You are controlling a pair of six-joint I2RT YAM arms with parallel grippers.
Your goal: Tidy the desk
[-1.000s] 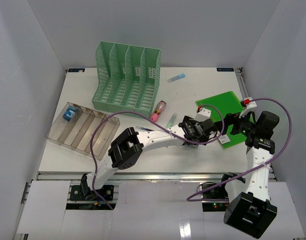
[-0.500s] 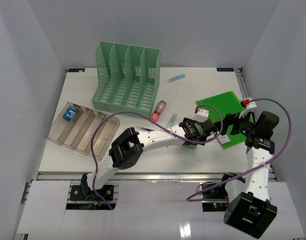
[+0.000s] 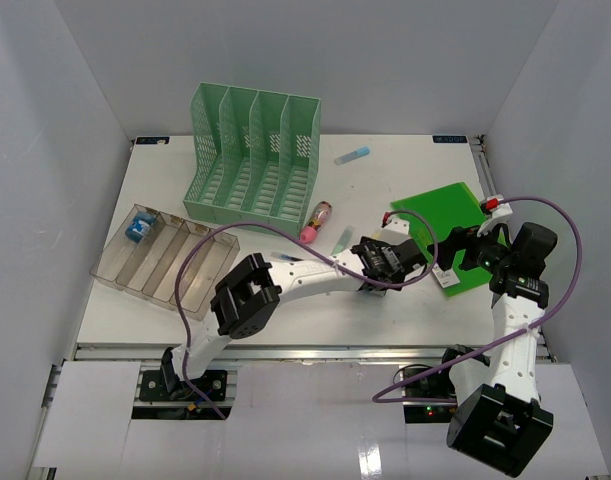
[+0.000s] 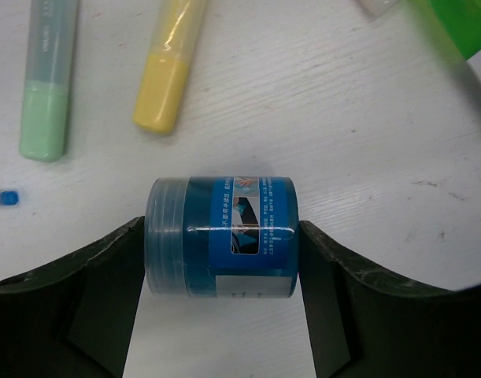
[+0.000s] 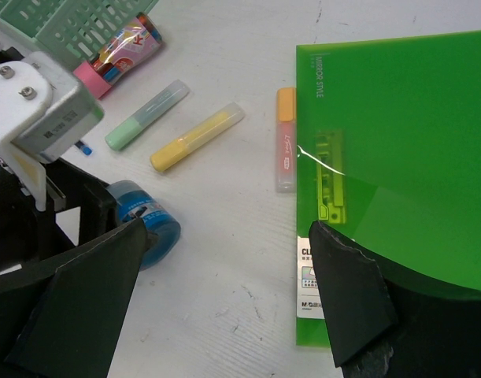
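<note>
The white desk (image 3: 385, 180) holds scattered stationery. My left gripper (image 3: 385, 262) is shut on a small blue jar (image 4: 222, 236) lying on its side, one jaw against each end, low over the desk. The jar also shows in the right wrist view (image 5: 149, 220). A green highlighter (image 4: 45, 94) and a yellow highlighter (image 4: 173, 67) lie just beyond it. My right gripper (image 3: 453, 258) is open and empty, hovering over the near left edge of a green folder (image 5: 405, 157). An orange highlighter (image 5: 285, 142) lies against the folder's left edge.
A mint-green file rack (image 3: 253, 155) stands at the back left. A clear plastic tray (image 3: 165, 260) with a blue item (image 3: 138, 228) sits at the left edge. A pink tube (image 3: 316, 220) lies by the rack. A blue-capped stick (image 3: 352, 155) lies at the back.
My left gripper has shifted slightly to the left. The right arm has not moved.
</note>
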